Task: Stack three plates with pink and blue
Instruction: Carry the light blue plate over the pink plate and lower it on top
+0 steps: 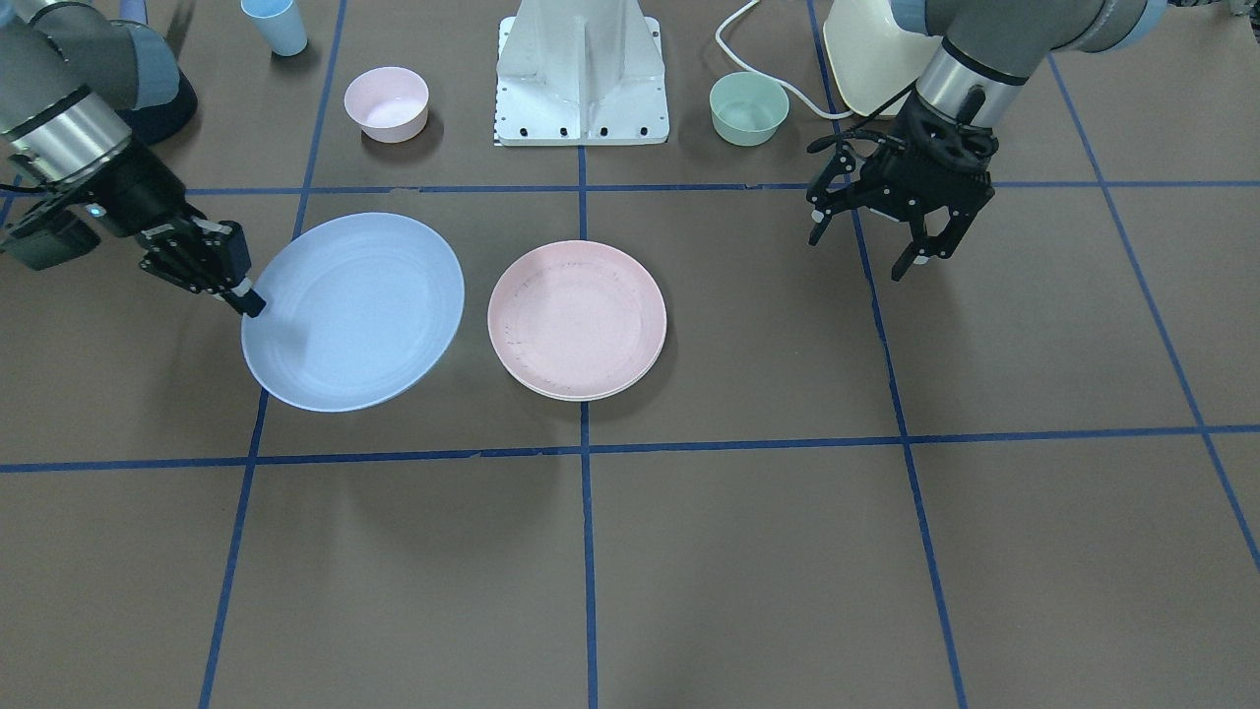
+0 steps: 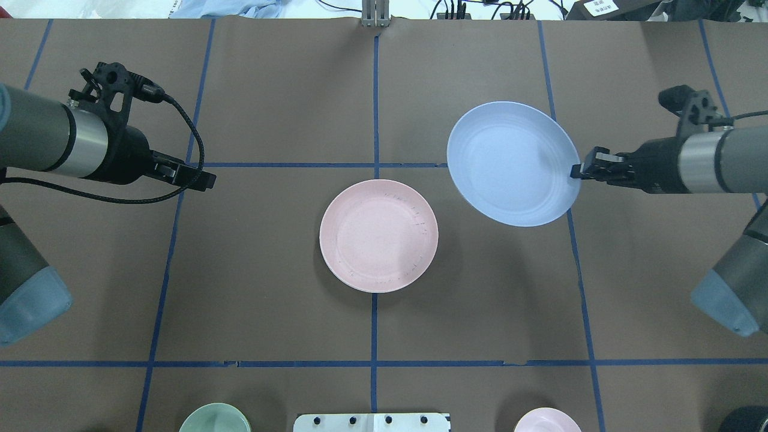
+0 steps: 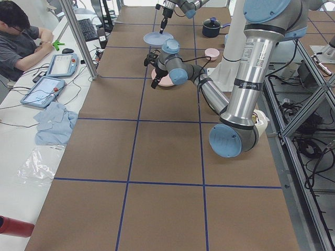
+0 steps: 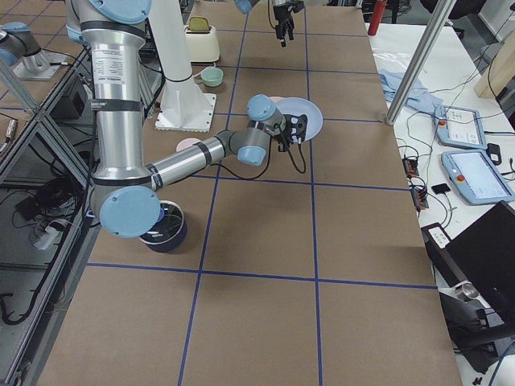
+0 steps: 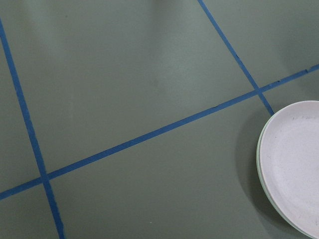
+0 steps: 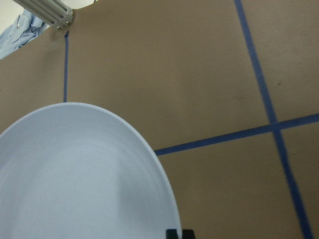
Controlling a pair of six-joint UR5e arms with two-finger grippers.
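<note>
The light blue plate (image 1: 354, 310) hangs tilted above the table, to the robot's right of centre. My right gripper (image 1: 251, 300) is shut on its rim; in the overhead view the gripper (image 2: 579, 171) pinches the right edge of the plate (image 2: 513, 162). The right wrist view shows the plate (image 6: 75, 174) close up. The pink plate (image 1: 578, 320) lies flat at the table's centre. A pale green rim shows under it in the left wrist view (image 5: 294, 164), so it rests on the cream-green plate. My left gripper (image 1: 861, 251) is open and empty, hovering well off to the pink plate's side.
Along the robot's side stand a small pink bowl (image 1: 386, 101), a small green bowl (image 1: 749, 107), a light blue cup (image 1: 276, 25), the white robot base (image 1: 581, 79) and a cream appliance (image 1: 866, 59) with a white cable. Blue tape lines grid the brown table.
</note>
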